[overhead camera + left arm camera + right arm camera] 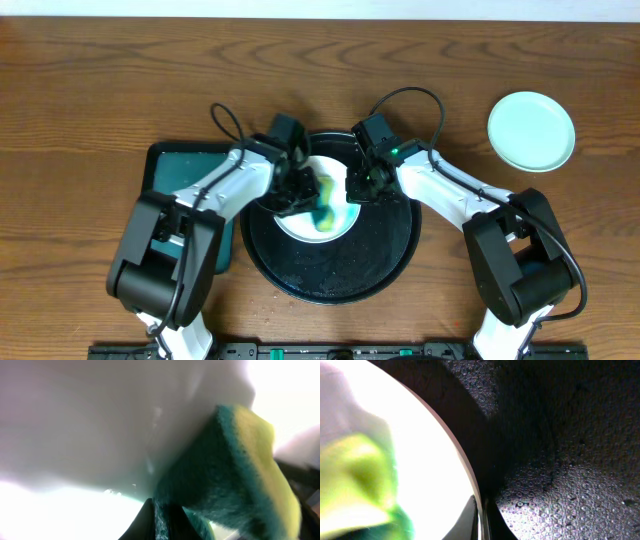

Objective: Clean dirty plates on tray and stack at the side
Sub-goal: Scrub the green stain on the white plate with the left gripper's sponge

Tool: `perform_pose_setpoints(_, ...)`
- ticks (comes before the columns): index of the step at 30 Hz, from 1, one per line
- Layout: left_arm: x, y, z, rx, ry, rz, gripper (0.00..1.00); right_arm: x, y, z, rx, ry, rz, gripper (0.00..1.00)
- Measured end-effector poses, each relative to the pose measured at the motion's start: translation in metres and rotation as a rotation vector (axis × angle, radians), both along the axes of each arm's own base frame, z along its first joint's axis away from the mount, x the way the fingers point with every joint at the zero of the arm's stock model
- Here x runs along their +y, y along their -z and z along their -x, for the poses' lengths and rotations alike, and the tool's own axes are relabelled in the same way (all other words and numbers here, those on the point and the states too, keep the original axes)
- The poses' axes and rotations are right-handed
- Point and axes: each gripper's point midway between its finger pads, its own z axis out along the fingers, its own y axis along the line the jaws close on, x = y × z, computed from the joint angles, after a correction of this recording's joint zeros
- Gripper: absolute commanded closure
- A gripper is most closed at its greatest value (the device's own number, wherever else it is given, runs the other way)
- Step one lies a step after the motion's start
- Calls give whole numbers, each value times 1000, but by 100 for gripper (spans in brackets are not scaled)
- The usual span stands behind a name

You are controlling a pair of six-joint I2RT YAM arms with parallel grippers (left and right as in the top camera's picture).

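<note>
A white plate (338,222) is held over the round black tray (330,280). My right gripper (357,187) is shut on the plate's right rim; the right wrist view shows the rim (465,472) pinched between the fingers (481,520) with the wet tray (570,435) behind. My left gripper (298,190) is shut on a green and yellow sponge (326,200) pressed on the plate. The left wrist view shows the sponge (235,475) against the white plate (90,425), its green edge between the fingers (162,520). A mint-green plate (531,131) lies at the far right.
A dark teal rectangular tray (170,170) lies left of the black tray, under my left arm. Both arms cross over the black tray's far half. The wooden table (90,100) surrounds it all.
</note>
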Motion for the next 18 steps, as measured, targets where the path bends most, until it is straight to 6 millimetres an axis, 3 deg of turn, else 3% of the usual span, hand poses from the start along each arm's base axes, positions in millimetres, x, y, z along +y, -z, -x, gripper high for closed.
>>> perform_pose_setpoints(7,61,0,-14,4,-120,-152,93,0,0,0,-1,0,-1,99)
perform_pose_setpoints(18,61,0,-17,-9,-117,-167,93,3,0,0,2,-3,-14,99)
